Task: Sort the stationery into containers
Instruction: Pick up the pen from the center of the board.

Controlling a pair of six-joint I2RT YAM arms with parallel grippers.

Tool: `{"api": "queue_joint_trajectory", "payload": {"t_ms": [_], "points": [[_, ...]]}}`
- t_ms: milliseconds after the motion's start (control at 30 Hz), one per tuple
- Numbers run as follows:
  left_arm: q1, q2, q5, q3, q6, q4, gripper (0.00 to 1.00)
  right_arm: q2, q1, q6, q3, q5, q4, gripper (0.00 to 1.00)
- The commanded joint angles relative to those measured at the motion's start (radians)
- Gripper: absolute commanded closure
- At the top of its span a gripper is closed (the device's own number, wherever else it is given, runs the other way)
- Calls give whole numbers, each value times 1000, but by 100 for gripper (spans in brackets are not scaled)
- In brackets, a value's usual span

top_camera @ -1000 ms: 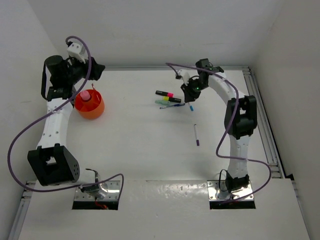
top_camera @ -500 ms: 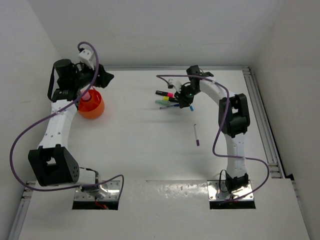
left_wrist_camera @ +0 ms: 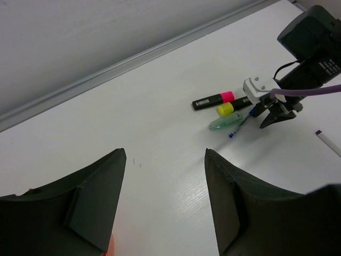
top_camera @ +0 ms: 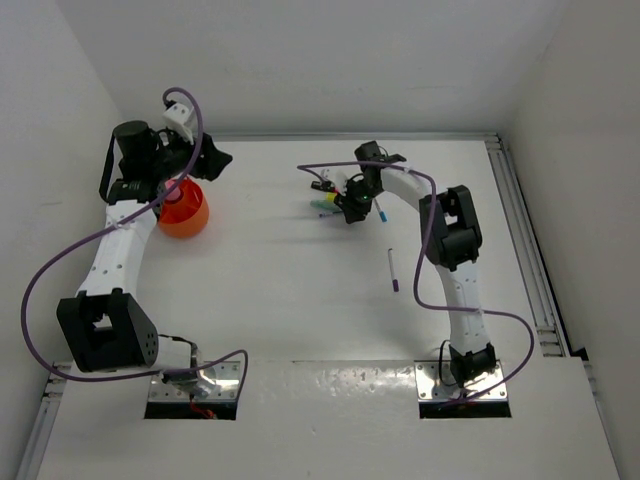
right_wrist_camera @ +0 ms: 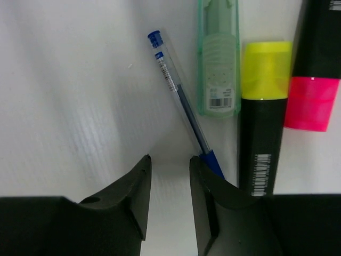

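Observation:
The stationery lies in a cluster at the back middle. The right wrist view shows a blue pen, a green pen, a black highlighter with a yellow end and one with a pink end. My right gripper hovers low over them, narrowly open with nothing between its jaws; the blue pen's cap lies just beside the right fingertip. A white pen with a purple tip lies apart, nearer the front. The orange bowl sits at the left. My left gripper is open and empty, just beyond the bowl.
A metal rail runs along the table's right edge, and the back wall stands close behind the pens. My left arm overlaps the bowl's far rim. The right arm's purple cable loops above the cluster.
My right gripper has moved left over the pen cluster and its jaws have opened a little. My left gripper has moved slightly down and to the right.

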Motion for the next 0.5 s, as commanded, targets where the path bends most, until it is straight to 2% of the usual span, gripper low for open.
{"api": "queue_joint_trajectory", "payload": {"t_ms": [0, 133, 267, 467], "points": [[-4, -9, 18, -5, 26, 13, 33, 10, 10, -22, 44, 16, 59, 65], [-3, -3, 10, -8, 35, 7, 33, 24, 10, -42, 43, 25, 47, 66], [0, 9, 12, -9, 32, 7, 33, 36, 11, -68, 47, 17, 4, 73], [0, 6, 22, -6, 47, -8, 33, -44, 7, -71, -26, -36, 21, 71]]}}
